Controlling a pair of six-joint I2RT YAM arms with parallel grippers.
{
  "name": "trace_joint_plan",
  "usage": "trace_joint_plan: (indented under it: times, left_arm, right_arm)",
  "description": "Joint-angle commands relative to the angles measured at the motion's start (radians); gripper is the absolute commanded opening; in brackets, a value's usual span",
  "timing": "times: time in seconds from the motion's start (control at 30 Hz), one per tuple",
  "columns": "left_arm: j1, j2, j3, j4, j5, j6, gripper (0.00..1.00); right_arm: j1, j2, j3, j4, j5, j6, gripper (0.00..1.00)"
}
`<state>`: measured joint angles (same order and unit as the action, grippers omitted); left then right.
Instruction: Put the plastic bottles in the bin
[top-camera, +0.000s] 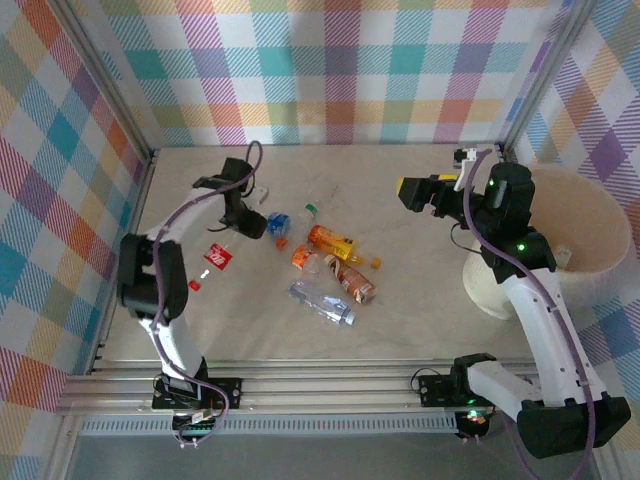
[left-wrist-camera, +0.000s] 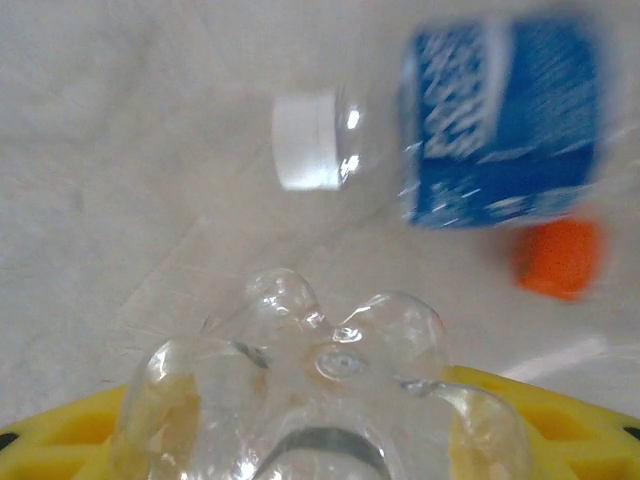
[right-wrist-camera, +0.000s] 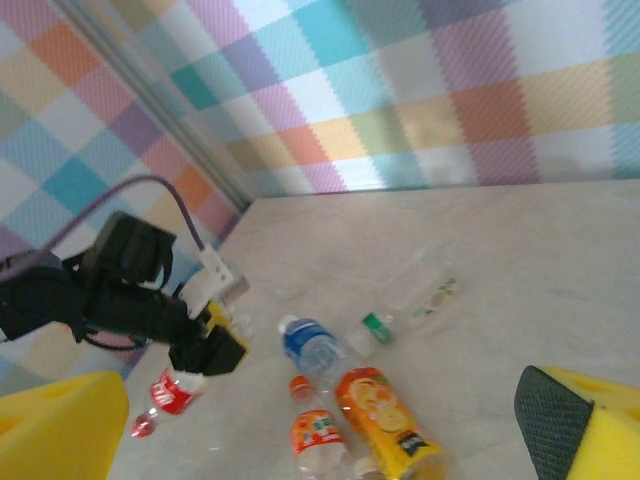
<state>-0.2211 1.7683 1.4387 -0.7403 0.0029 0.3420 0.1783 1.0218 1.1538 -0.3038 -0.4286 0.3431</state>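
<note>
My left gripper (top-camera: 250, 216) is at the back left of the table, shut on a clear plastic bottle (left-wrist-camera: 330, 340). The bottle's lobed base pokes out between the yellow fingers (left-wrist-camera: 60, 440). Just beyond it lie a blue-labelled bottle (left-wrist-camera: 500, 120) with a white cap and an orange cap (left-wrist-camera: 558, 258). More bottles lie mid-table: blue (top-camera: 278, 222), green-capped (top-camera: 310, 211), yellow-orange (top-camera: 332, 240), small orange (top-camera: 303, 258), brown-orange (top-camera: 355, 283) and clear. My right gripper (top-camera: 425, 190) hangs open and empty, left of the white bin (top-camera: 600, 215).
Checked walls with metal corner posts close in the table on three sides. The bin stands at the right edge behind my right arm. An aluminium rail runs along the near edge. In the right wrist view the left arm (right-wrist-camera: 110, 290) holds the red-labelled bottle (right-wrist-camera: 180, 390).
</note>
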Motion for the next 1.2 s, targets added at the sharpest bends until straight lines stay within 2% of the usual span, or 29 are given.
trace_joint_plan:
  times: [0.0, 0.13, 0.27, 0.4, 0.53, 0.7, 0.8, 0.97, 1.17]
  left_arm:
    - [0.009, -0.151, 0.039, 0.045, 0.175, -0.112, 0.46]
    - [0.009, -0.279, -0.005, 0.171, 0.287, -0.234, 0.47]
    - [-0.003, -0.394, -0.095, 0.387, 0.388, -0.460, 0.49]
    - [-0.061, -0.492, -0.217, 0.656, 0.384, -0.696, 0.50]
    - [-0.135, -0.535, -0.287, 0.791, 0.342, -0.844, 0.51]
    - [-0.286, -0.529, -0.272, 0.800, 0.258, -0.876, 0.51]
    - [-0.365, -0.509, -0.276, 0.861, 0.213, -0.926, 0.51]
    - [-0.442, -0.467, -0.275, 0.929, 0.177, -0.964, 0.51]
    - [-0.487, -0.419, -0.262, 0.977, 0.136, -1.005, 0.51]
  right_arm:
    - [0.009, 0.007, -0.027, 0.121, -0.143, 0.059, 1.00]
    - [0.029, 0.016, -0.052, 0.169, -0.157, 0.059, 1.00]
    - [0.061, 0.014, -0.097, 0.259, -0.200, 0.050, 1.00]
    - [0.126, 0.048, -0.090, 0.266, -0.272, -0.005, 1.00]
    - [0.205, 0.083, -0.069, 0.227, -0.258, -0.090, 1.00]
    - [0.281, 0.146, -0.040, 0.201, -0.221, -0.146, 1.00]
    - [0.320, 0.188, -0.025, 0.188, -0.214, -0.178, 1.00]
    - [0.365, 0.222, -0.011, 0.174, -0.243, -0.218, 1.00]
    - [0.385, 0.222, -0.028, 0.142, -0.162, -0.267, 1.00]
